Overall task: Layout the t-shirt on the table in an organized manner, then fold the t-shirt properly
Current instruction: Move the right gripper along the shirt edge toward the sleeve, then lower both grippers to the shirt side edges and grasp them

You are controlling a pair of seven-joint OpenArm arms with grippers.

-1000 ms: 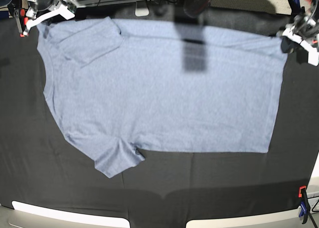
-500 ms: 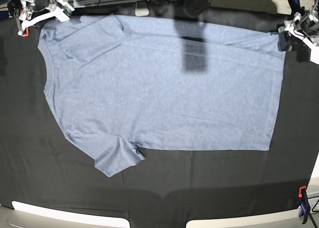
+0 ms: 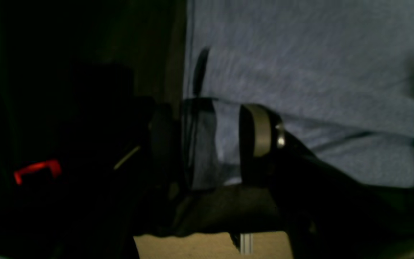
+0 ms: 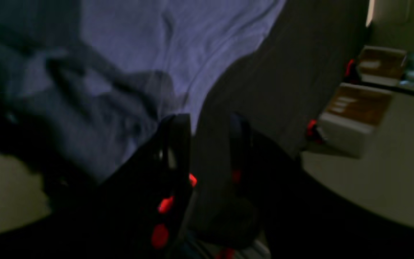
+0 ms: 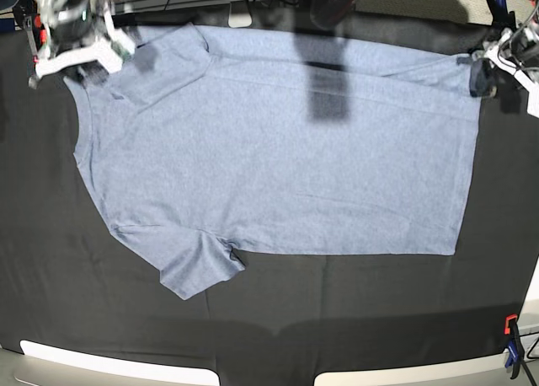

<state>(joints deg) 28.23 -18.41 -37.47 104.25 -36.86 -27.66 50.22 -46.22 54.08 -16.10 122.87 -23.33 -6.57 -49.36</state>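
**Operator:** Dark cloth covers the table [image 5: 354, 310]; a clamp [image 5: 511, 352] sits at its near right edge. Report the position of the t-shirt.

**Inspector:** The t-shirt [image 5: 278, 150] lies flat and spread on the table, collar to the base view's left, hem to its right. The near sleeve is laid out; the far sleeve is folded in over the body.

**Operator:** Status of the left gripper?

**Inspector:** The left gripper [image 3: 210, 144] is at the far hem corner. Its fingers [image 3: 259, 131] stand apart, with the edge of the t-shirt visible in the gap. Not clamped on the fabric.

**Operator:** And the right gripper?

**Inspector:** The right gripper [image 4: 210, 144] is by the shoulder, at the cloth beside the t-shirt's edge. Fingers partly apart, gap visible between them, nothing held.
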